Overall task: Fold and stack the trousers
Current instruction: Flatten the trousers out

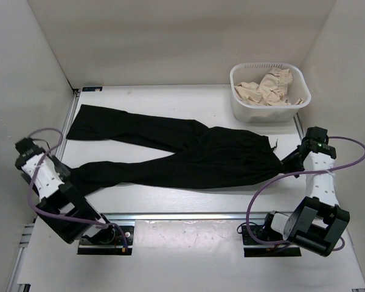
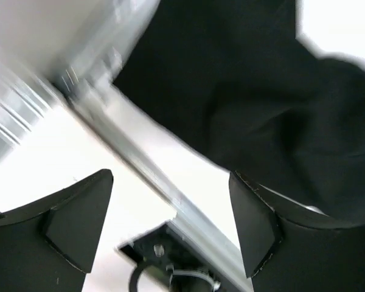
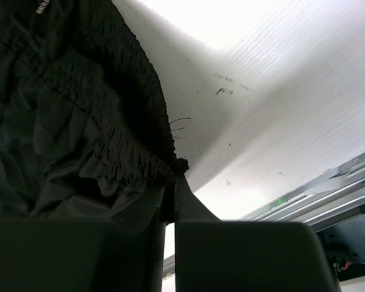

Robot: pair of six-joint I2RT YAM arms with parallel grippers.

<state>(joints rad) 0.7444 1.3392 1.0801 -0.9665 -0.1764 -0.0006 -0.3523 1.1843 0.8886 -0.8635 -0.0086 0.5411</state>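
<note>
Trousers [image 1: 188, 152]: black, lying flat on the table [image 1: 170, 204] — legs out to the left in a V, waist end to the right, by the right arm.
Right pincer [image 3: 170, 185]: squeezed tight on the very edge of the gathered waistband, holding the trousers there.
Left pincer [image 2: 170, 179]: fingers wide apart, nothing between them; black cloth of the near leg close by, not gripped.
Basket [image 1: 240, 109]: white, at the far right corner, with beige frilly clothes [image 1: 267, 88] inside; apart from the trousers.
Step in hand: looks like the very start of the fold — flat, not yet folded, nothing stacked.
Next move: probably to bring the left pincer down on the end of the near leg and pinch it shut, then carry that leg over the other one, or over to the waist. Calls for a firm pinch on thin soft cloth and a steady hold at the waist, so nothing slides.
Writing: a tiny white mark on the cloth at the top of the right wrist view, too small to read. No brand or label to read anywhere else.
</note>
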